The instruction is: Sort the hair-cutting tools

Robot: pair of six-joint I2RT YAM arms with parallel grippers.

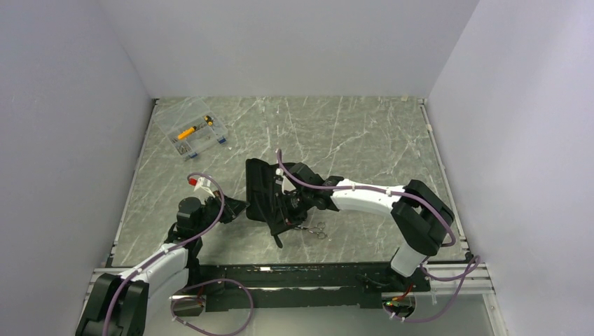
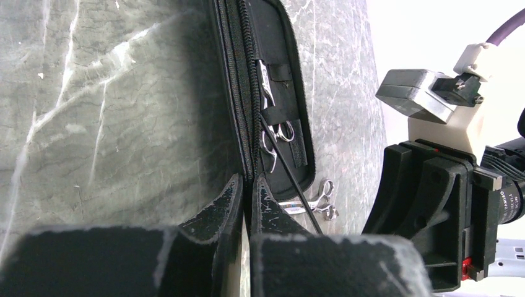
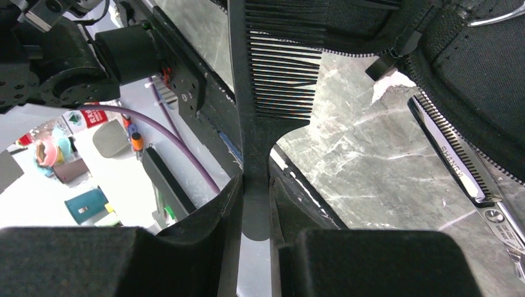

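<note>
The flat black zip case (image 1: 260,190) lies open mid-table. My left gripper (image 1: 237,208) is shut on the case's zip edge (image 2: 247,167), holding it up. One silver scissors (image 2: 272,133) sits strapped inside the case. A second silver scissors (image 1: 315,229) lies on the table by the case's near edge, also in the left wrist view (image 2: 319,198) and the right wrist view (image 3: 473,179). My right gripper (image 1: 287,213) is shut on the handle of the slim black comb (image 3: 278,68), whose teeth reach towards the case (image 3: 470,74). The comb shows as a thin black line (image 2: 288,176).
A clear plastic box (image 1: 190,133) with yellow and small parts stands at the back left. The marbled table (image 1: 364,140) has grey walls on three sides. The black rail of the arm bases (image 1: 294,276) runs along the near edge.
</note>
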